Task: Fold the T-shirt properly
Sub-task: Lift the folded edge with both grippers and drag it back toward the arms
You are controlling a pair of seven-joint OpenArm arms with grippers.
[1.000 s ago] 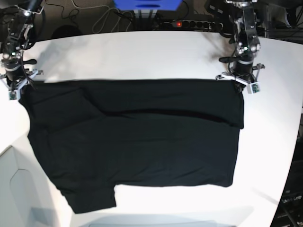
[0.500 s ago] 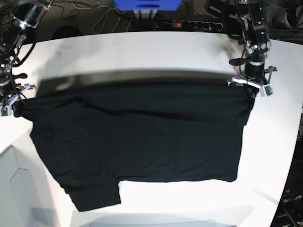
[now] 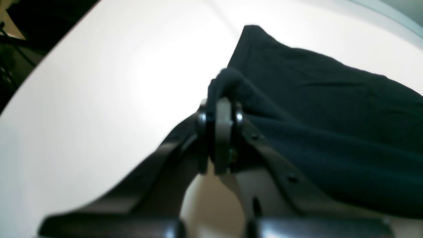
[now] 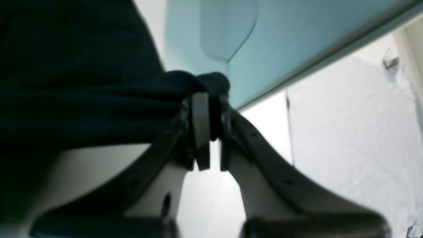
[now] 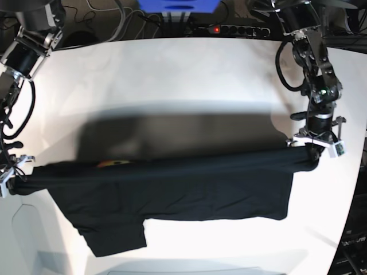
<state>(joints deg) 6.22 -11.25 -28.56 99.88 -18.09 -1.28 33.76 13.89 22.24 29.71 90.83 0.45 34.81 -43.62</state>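
Note:
The black T-shirt (image 5: 172,183) hangs stretched between both grippers above the white table (image 5: 172,74), its lower part still lying on the table near the front edge. An orange patch (image 5: 113,163) shows at the raised top edge. My left gripper (image 5: 314,150) is shut on the shirt's corner at the right of the base view; the left wrist view shows cloth (image 3: 314,109) bunched between the jaws of this gripper (image 3: 220,109). My right gripper (image 5: 12,184) is shut on the opposite corner at the left; the right wrist view shows that gripper (image 4: 206,99) with cloth (image 4: 82,92) in it.
A power strip (image 5: 229,28) and cables lie behind the table's far edge. A dark shadow of the shirt falls on the table's middle. The table's curved right edge (image 5: 358,172) is close to my left gripper, its left edge close to my right gripper.
Both grippers have lifted the shirt's far edge and carried it toward the front of the table, raising the cloth and stretching it taut. The orange patch has come into view.

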